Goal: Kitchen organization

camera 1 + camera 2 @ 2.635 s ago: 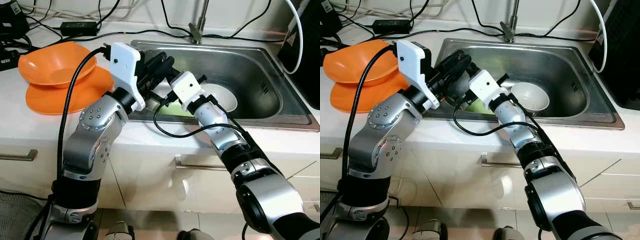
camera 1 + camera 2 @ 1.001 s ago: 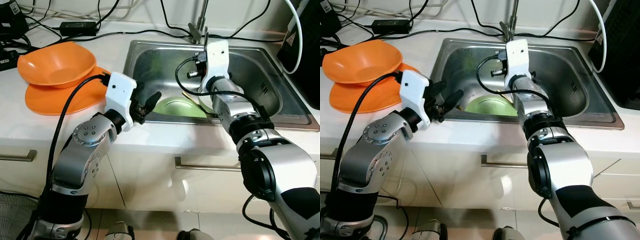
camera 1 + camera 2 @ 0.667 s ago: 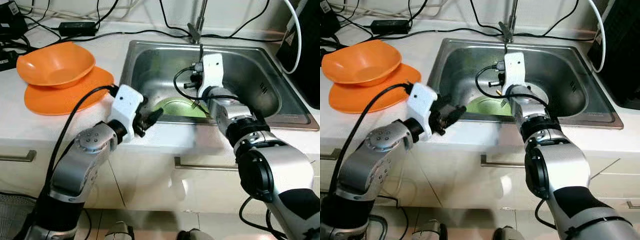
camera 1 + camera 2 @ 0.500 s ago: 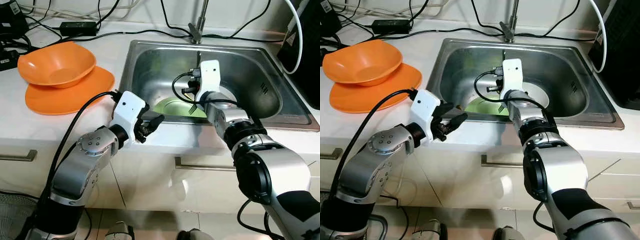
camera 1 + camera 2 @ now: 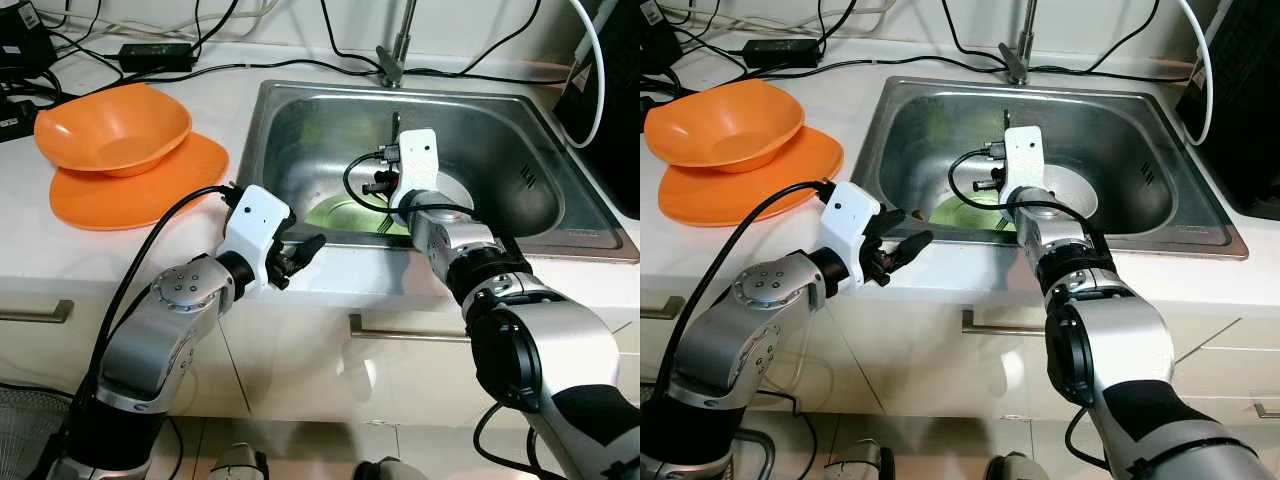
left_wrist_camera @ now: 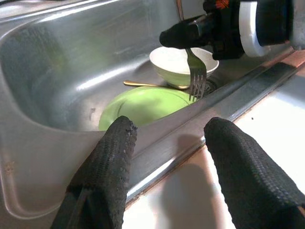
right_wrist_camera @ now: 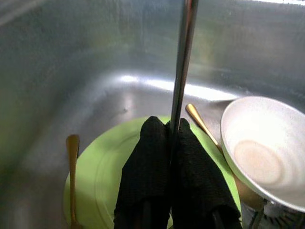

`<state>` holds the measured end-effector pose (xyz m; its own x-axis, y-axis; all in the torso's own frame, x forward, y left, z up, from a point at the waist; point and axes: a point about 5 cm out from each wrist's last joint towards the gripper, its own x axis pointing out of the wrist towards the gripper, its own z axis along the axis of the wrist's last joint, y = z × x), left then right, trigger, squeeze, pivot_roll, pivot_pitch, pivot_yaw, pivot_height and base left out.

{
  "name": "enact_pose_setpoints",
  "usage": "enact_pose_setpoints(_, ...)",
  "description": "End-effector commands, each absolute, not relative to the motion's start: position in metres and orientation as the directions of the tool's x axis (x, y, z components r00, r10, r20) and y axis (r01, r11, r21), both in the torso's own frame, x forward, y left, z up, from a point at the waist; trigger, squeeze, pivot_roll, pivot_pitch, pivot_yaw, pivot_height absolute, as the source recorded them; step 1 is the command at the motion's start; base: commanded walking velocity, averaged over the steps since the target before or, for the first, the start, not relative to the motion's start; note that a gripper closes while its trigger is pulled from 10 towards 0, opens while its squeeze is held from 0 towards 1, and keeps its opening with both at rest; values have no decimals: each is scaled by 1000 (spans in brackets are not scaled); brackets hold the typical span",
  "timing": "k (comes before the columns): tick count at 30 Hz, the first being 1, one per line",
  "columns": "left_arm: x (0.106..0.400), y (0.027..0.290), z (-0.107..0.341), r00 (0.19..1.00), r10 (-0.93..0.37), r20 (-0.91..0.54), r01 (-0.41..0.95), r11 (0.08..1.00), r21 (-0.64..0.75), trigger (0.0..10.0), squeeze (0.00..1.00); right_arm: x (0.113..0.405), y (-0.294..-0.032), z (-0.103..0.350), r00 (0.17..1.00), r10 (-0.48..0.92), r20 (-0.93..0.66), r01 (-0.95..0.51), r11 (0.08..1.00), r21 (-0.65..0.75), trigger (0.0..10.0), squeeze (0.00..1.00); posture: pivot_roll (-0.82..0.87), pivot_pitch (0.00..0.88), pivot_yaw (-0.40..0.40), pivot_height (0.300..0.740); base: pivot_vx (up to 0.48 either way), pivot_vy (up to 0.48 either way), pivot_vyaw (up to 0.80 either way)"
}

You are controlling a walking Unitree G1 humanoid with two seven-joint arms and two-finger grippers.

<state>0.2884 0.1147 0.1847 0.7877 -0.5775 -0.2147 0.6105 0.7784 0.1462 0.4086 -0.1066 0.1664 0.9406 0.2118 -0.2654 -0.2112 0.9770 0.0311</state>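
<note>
My right gripper [image 5: 386,192] is down inside the steel sink [image 5: 510,120], shut on a silver fork [image 6: 195,71]. The fork hangs upright with its tines just above a green plate [image 6: 143,105] on the sink floor. In the right wrist view the fork handle [image 7: 183,57] rises from between the pressed fingers [image 7: 152,157]. A white bowl [image 7: 267,152] rests beside the plate, near the drain. A gold spoon [image 7: 72,181] lies on the plate and another gold handle [image 7: 200,121] sticks out from under the bowl. My left gripper [image 5: 298,258] is open and empty over the counter's front edge, outside the sink.
An orange bowl [image 5: 115,125] sits on an orange plate [image 5: 140,195] on the white counter left of the sink. The faucet [image 5: 395,55] stands behind the basin. Black cables and a power brick [image 5: 155,55] run along the back. A black appliance [image 5: 610,100] stands at the right.
My left gripper has come down over the counter's front edge. My right gripper rose with the fork upright, then came down toward the green plate.
</note>
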Motion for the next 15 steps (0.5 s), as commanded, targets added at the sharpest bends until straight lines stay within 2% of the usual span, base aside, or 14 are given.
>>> enact_pose_setpoints(1,286,113,186,783,-583,-217,618,771,154,10000,0,407,-107,160,933,206,-296,-207,978,28,10000,0,133,87,-54,718,0,0,0)
enact_pose_setpoints(4,286,113,186,782,-584,-216,618,771,154,10000,0,406,-107,158,930,209,-302,-209,977,31,10000,55,133,86,-54,718,0,0,0)
enact_pose_setpoints(5,286,113,186,782,-584,-217,618,771,154,10000,0,406,-107,158,930,210,-302,-211,977,32,10000,435,135,86,-54,718,0,0,0)
enact_pose_setpoints(6,286,113,186,783,-583,-218,617,772,154,10000,0,406,-107,158,930,211,-302,-212,977,32,10000,1000,135,86,-54,718,0,0,0)
enact_pose_setpoints(15,286,113,187,784,-582,-217,616,772,154,10000,0,405,-103,157,925,231,-303,-232,972,33,10000,1000,136,85,-54,718,0,0,0)
